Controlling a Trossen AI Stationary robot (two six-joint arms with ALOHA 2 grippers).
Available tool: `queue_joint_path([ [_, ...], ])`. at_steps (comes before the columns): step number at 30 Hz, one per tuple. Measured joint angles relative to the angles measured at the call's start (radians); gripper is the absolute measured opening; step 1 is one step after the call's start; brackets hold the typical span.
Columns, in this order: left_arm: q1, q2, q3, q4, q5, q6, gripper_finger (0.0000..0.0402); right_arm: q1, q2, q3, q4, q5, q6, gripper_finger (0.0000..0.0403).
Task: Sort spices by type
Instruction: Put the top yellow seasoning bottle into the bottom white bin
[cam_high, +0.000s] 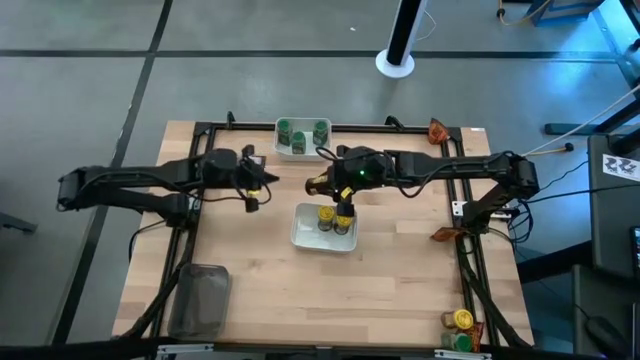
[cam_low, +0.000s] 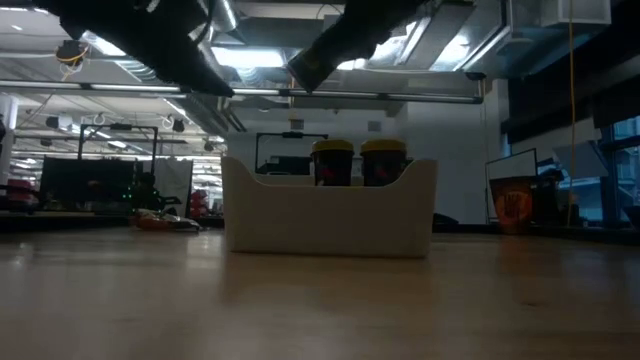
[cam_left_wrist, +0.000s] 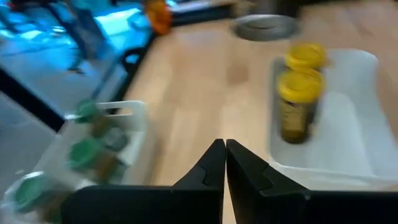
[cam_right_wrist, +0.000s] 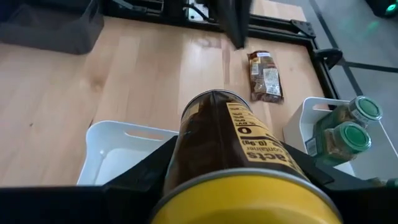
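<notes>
My right gripper (cam_high: 345, 207) is shut on a yellow-capped jar (cam_right_wrist: 230, 137) above a white bowl (cam_high: 300, 236). Two more yellow-capped jars (cam_low: 333, 160) stand upright on their bases in that bowl (cam_low: 330, 215). Several green-capped jars (cam_high: 300, 135) stand in a second white bowl (cam_high: 283, 151) at the far side, which also shows in the right wrist view (cam_right_wrist: 339, 130). A brown packet (cam_right_wrist: 264, 74) lies flat on the table left of the far bowl. My left gripper (cam_high: 254, 190) is shut and empty above the table, left of the bowls (cam_left_wrist: 224, 155). My right gripper pinches the jar's body just below the yellow cap (cam_right_wrist: 205, 155) between its two fingers (cam_right_wrist: 143, 180), one on each side. The fingers come from above, slanting down, and lie along the jar. The jar is lifted clear, cap toward the wrist and base away from it.
A clear grey tray (cam_high: 200, 300) sits at the near left. More packets lie at the far right (cam_high: 437, 130) and the right edge (cam_high: 445, 235). A yellow-capped jar and a green-capped jar stand at the near right corner. A black frame rims the table.
</notes>
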Motion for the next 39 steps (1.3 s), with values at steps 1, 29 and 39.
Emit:
queue_joint_path([
  [1, 0.009, -0.019, -0.011, 0.018, -0.008, 0.000, 0.0004, 0.001, 0.006, 0.011, -0.005, 0.000, 0.001, 0.0198],
  [29, 0.032, -0.086, -0.028, 0.041, -0.004, -0.025, 0.0008, 0.020, 0.460, 0.513, -0.507, -0.103, 0.100, 0.0198],
  [39, 0.032, -0.086, -0.028, 0.044, -0.004, -0.025, 0.0008, 0.038, 0.510, 0.508, -0.499, -0.121, 0.100, 0.0198],
])
